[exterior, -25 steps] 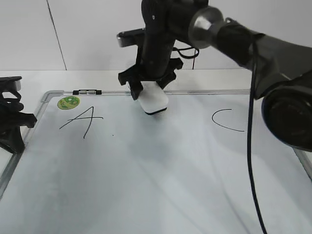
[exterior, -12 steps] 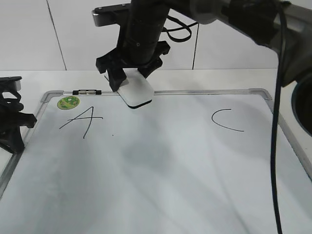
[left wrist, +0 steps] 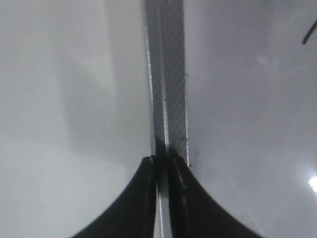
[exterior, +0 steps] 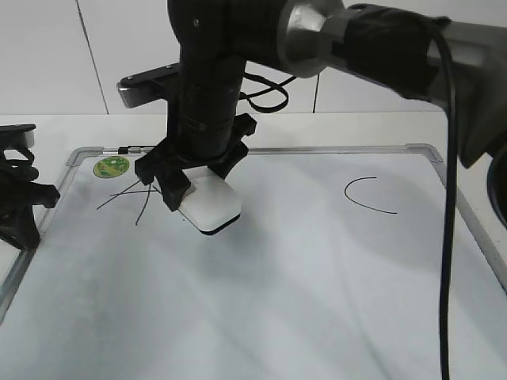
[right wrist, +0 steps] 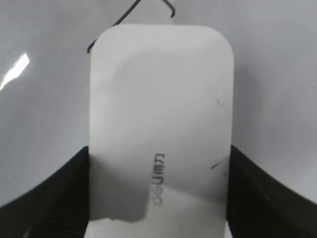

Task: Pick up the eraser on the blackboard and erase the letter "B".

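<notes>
- While the right gripper (exterior: 190,188) is clamping the one eraser (exterior: 209,206) between its two fingers, the eraser is sitting on the blackboard (exterior: 317,301), left of centre.
- Two letters are showing: a partly hidden "A" (exterior: 127,198) at far left and a "C" (exterior: 368,195) at far right.
- The left gripper (left wrist: 161,198), fingers pressed together, is hanging over the board's left frame (left wrist: 168,74).
- One green sticker (exterior: 111,166) is sitting in the far-left corner.

A robot lab bench: white table (exterior: 380,127), plain panelled wall (exterior: 47,55), flat-lying blackboard (exterior: 317,285), cabled arms.
</notes>
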### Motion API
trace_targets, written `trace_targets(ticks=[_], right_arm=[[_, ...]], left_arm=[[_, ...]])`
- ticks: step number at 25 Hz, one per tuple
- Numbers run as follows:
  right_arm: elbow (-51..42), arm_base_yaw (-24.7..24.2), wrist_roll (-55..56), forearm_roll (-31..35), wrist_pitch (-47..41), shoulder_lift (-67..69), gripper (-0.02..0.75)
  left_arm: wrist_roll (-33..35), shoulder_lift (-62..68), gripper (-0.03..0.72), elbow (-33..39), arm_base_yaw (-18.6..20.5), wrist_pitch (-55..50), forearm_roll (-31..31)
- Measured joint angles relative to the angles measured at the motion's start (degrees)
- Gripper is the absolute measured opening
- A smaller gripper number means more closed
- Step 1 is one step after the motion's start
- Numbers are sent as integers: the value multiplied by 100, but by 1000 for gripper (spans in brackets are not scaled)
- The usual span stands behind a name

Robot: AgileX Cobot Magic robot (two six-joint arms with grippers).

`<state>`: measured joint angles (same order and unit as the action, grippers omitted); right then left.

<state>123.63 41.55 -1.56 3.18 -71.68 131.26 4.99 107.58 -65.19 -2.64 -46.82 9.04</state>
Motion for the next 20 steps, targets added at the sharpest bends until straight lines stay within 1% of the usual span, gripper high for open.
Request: trace_targets(ticks=[12,17,20], right_arm=[[-74,111,-114,247,33,443,566],[-74,153,-148,223,66,579,566],[-74,166,-159,74,71,591,566]], left_arm=[[8,0,32,0,0,0,0],[22,0,32,0,0,0,0],[35,0,32,0,0,0,0]])
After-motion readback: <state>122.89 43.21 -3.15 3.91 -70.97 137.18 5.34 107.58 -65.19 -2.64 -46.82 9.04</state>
